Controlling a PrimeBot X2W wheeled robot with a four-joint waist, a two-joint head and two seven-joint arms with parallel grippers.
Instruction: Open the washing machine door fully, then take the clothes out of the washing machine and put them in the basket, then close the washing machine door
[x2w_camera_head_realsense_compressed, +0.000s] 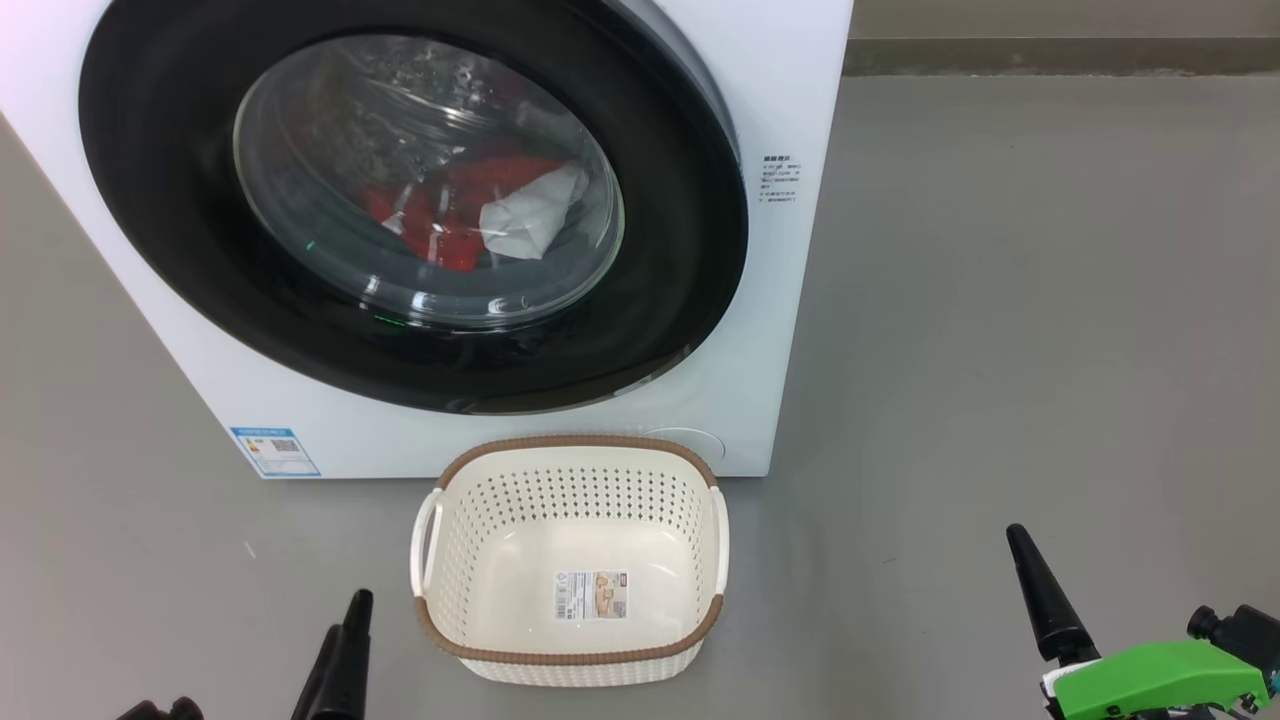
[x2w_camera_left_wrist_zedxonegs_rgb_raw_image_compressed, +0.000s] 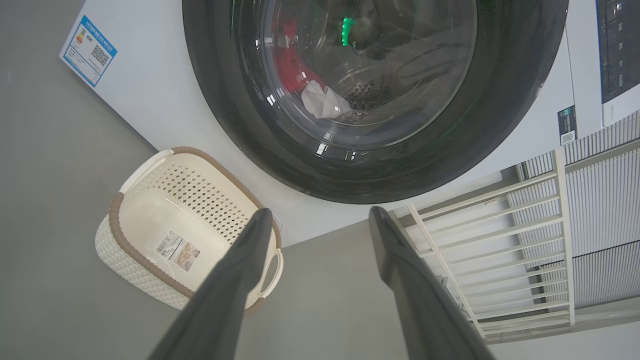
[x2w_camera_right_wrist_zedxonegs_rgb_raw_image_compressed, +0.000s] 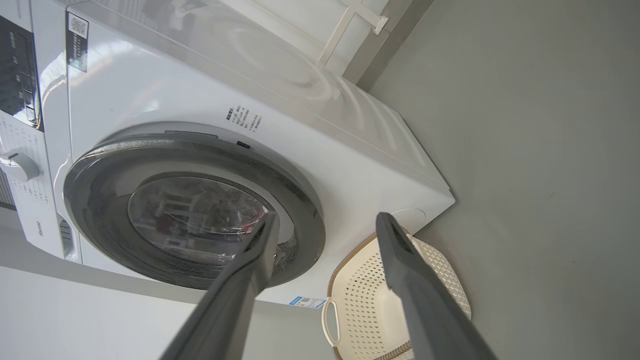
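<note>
Left wrist view: the left claw (x2w_camera_left_wrist_zedxonegs_rgb_raw_image_compressed: 320, 212) hangs released, fingers spread, holding nothing. It points at the washing machine door (x2w_camera_left_wrist_zedxonegs_rgb_raw_image_compressed: 225, 125), which looks shut against the washing machine (x2w_camera_left_wrist_zedxonegs_rgb_raw_image_compressed: 165, 90). The red clothes (x2w_camera_left_wrist_zedxonegs_rgb_raw_image_compressed: 290, 70), with 1 white piece, lie low in the drum behind the glass. The basket (x2w_camera_left_wrist_zedxonegs_rgb_raw_image_compressed: 117, 220) stands on the floor (x2w_camera_left_wrist_zedxonegs_rgb_raw_image_compressed: 50, 200), just beside the machine's front and below the door. A white railing (x2w_camera_left_wrist_zedxonegs_rgb_raw_image_compressed: 500, 240) runs close along 1 side of the machine. If the door hinges that way, it could stop the swing short of fully open.

Right wrist view: the right claw (x2w_camera_right_wrist_zedxonegs_rgb_raw_image_compressed: 327, 216) is likewise released and empty, well apart from the door. The rim is glossy and curved, so I expect a finger hooked on it could slip. A dial (x2w_camera_right_wrist_zedxonegs_rgb_raw_image_compressed: 17, 165) sits on the panel near the door, and a stray reach might knock it.

Head view: both claws sit low, 1 at each side of the basket. The basket looks light, and an arm passing over it could push it aside or tip it. Clothes dragged over the door sill may then drop onto the floor.
</note>
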